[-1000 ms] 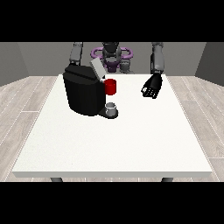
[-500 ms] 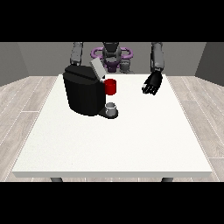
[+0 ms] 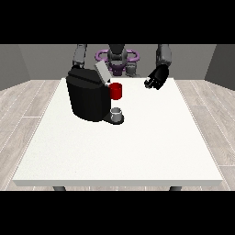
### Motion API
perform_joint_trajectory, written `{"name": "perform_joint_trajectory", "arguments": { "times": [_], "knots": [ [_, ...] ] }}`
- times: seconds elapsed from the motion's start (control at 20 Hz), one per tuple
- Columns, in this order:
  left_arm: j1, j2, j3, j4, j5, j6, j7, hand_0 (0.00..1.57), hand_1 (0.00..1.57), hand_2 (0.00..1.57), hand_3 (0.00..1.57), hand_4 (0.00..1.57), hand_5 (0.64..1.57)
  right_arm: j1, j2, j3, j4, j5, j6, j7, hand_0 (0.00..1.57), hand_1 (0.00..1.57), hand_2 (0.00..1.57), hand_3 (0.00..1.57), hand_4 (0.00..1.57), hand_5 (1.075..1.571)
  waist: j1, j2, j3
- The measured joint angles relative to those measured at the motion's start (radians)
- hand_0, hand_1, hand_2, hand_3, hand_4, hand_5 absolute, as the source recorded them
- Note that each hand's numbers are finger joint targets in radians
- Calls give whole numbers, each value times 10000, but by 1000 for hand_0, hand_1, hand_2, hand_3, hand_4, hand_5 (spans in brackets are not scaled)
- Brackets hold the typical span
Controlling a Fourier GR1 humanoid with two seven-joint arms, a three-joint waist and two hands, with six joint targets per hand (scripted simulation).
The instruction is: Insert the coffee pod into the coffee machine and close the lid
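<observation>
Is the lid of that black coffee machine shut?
No: the grey lid stands tilted up from the top of the black coffee machine, above a red thing at the machine.

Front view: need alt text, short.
A black coffee machine stands on a white table, its grey lid raised, a red thing at the machine above a grey thing on its base. The hand at the view's right hangs above the table's far edge.

- We see a dark grey torso [image 3: 117, 57] ringed by a purple hoop [image 3: 133, 55] at twelve o'clock.
- Grey upper arms [image 3: 164, 54] flank it; the hand at the view's right [image 3: 156, 78] is black.
</observation>
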Motion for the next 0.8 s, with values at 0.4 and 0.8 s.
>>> {"name": "perform_joint_trajectory", "arguments": {
  "times": [0.4, 0.8],
  "knots": [
    [-1174, -230, 178, -552, 143, -1259, 817, 1331, 1331, 1351, 1323, 592, 1571, -116, 223, 110, 212, -46, -32, -96, 0, 0, 0, 0, 0, 1571, -169, -373, 3],
    [-2546, -327, 902, -524, 508, -1844, 1669, 1221, 1221, 1266, 1292, 509, 1571, -455, 297, 186, -173, -135, 122, -230, 0, 0, 0, 0, 0, 1571, -733, -127, 1]
  ]
}}
